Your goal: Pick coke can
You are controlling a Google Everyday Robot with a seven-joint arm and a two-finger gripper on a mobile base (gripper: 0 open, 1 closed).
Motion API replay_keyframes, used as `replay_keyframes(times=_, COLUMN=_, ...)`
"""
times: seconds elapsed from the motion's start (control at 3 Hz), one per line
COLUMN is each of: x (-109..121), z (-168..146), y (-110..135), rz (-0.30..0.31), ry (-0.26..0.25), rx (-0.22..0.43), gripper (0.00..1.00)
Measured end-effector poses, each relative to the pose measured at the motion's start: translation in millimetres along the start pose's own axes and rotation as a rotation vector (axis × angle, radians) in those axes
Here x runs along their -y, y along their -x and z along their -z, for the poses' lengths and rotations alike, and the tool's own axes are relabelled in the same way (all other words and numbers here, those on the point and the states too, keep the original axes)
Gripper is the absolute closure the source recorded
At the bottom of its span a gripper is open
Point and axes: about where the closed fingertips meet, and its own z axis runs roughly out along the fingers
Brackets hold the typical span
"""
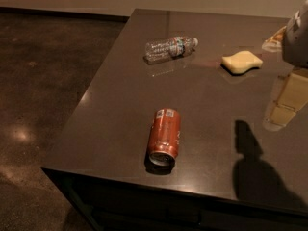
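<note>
End effector (297,41) cut off at right.

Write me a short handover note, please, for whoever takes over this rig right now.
Gripper: at the right edge of the view, over the table, well right of the coke can and not touching it.
Coke can: lying on its side near the table's front edge, one silver end facing the front.
Also there: water bottle lying on its side toward the back, yellow sponge to its right.
Done: nothing yet, the can is not grasped.
Left: move to the can, grasp it, lift it.
</note>
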Motion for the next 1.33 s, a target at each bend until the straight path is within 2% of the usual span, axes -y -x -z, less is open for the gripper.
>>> replay_keyframes(times=0.33, x=0, z=0, y=0, rz=0.000, ry=0.000, rx=0.000, gripper=0.00)
replay_keyframes(times=0.67, x=9, z=-7, y=16, rz=0.081, ry=0.010, rx=0.062, gripper=0.00)
replay_keyframes(times=1.0, x=25, z=-22, y=43, rz=0.232, ry=0.048, rx=0.183, gripper=0.00)
replay_keyframes(times=1.33, x=28, z=-28, y=64, rz=0.426, ry=0.089, rx=0.284, gripper=0.00)
